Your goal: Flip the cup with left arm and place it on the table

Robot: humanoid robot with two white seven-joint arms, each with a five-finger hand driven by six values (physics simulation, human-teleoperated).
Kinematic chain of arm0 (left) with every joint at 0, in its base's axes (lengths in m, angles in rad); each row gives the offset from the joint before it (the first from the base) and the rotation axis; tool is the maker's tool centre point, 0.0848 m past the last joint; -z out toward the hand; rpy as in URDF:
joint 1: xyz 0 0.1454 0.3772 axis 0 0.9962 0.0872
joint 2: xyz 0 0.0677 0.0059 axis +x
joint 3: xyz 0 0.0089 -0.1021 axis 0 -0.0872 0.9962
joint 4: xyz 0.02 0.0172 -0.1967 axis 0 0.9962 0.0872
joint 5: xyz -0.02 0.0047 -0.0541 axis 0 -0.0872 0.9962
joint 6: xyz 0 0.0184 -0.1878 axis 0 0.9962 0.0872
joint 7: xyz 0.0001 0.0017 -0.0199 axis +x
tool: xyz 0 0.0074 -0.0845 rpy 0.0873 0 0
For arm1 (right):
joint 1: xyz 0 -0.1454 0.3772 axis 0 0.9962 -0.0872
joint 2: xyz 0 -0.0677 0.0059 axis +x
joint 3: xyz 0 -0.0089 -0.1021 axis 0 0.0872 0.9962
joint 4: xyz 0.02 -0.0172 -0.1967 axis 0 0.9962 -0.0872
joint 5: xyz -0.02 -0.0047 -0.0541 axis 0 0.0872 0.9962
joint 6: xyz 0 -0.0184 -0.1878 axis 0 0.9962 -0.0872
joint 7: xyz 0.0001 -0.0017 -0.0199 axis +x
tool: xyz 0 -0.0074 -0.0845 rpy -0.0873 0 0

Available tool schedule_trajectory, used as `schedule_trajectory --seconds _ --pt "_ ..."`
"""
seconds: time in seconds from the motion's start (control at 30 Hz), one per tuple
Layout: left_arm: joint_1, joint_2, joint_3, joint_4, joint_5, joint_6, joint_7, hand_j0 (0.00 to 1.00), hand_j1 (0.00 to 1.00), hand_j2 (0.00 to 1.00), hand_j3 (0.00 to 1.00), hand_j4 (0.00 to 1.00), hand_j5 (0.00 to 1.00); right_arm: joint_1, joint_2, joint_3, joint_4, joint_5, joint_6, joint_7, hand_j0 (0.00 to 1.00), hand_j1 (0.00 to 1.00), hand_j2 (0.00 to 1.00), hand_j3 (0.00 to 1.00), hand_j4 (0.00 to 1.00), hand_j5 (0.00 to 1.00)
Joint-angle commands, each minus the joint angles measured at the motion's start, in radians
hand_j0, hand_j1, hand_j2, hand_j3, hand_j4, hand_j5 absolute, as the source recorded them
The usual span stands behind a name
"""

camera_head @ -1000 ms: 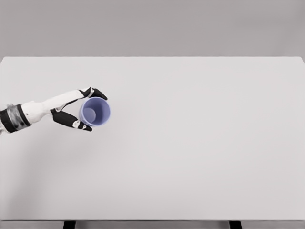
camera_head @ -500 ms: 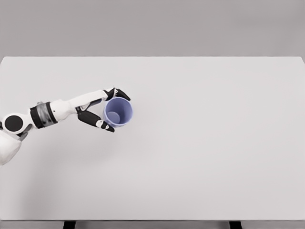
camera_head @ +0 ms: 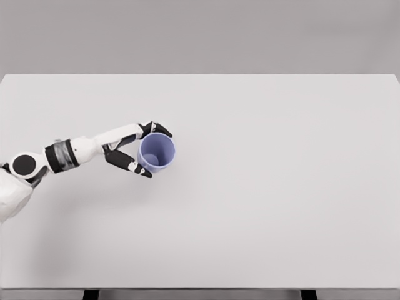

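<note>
My left hand (camera_head: 139, 150) is curled around the blue cup (camera_head: 157, 152), fingers on its far side and thumb on its near side, mouth up over the table (camera_head: 262, 187).

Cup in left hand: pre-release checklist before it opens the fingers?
1. Left hand wrapped on the cup: ok, fingers sit on both sides of it.
2. Cup mouth facing up: ok, the inside and bottom show from above.
3. Cup base resting on the table: cannot tell from this top view.
4. Table around the cup bare: ok, nothing else near it.
5. Cup well away from table edges: ok.
6. Right arm out of the way: ok, it does not show in the head view.
</note>
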Motion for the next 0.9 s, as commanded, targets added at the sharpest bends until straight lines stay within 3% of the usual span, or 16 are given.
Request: schedule_trajectory --seconds 0.0,0.23,0.47,0.87 --pt "0.000 -0.009 -0.005 0.020 0.009 0.002 0.000 0.55 0.55 0.55 0.55 0.55 0.55 0.000 0.000 0.000 0.000 0.000 0.000 0.000 1.00 1.00 1.00 1.00 1.00 1.00" --pt "0.000 -0.011 -0.009 0.041 0.010 0.002 0.000 0.63 0.63 0.63 0.63 0.63 0.63 0.000 0.000 0.000 0.000 0.000 0.000 0.000 1.00 1.00 1.00 1.00 1.00 1.00" --pt "0.002 -0.012 -0.009 0.047 0.009 0.002 0.000 0.97 0.97 0.97 0.97 0.97 0.97 0.000 0.000 0.000 0.000 0.000 0.000 0.000 1.00 1.00 1.00 1.00 1.00 1.00" --pt "-0.018 -0.006 -0.004 0.054 0.009 0.002 0.000 1.00 1.00 1.00 1.00 1.00 1.00 0.000 0.000 0.000 0.000 0.000 0.000 0.000 1.00 1.00 1.00 1.00 1.00 1.00"
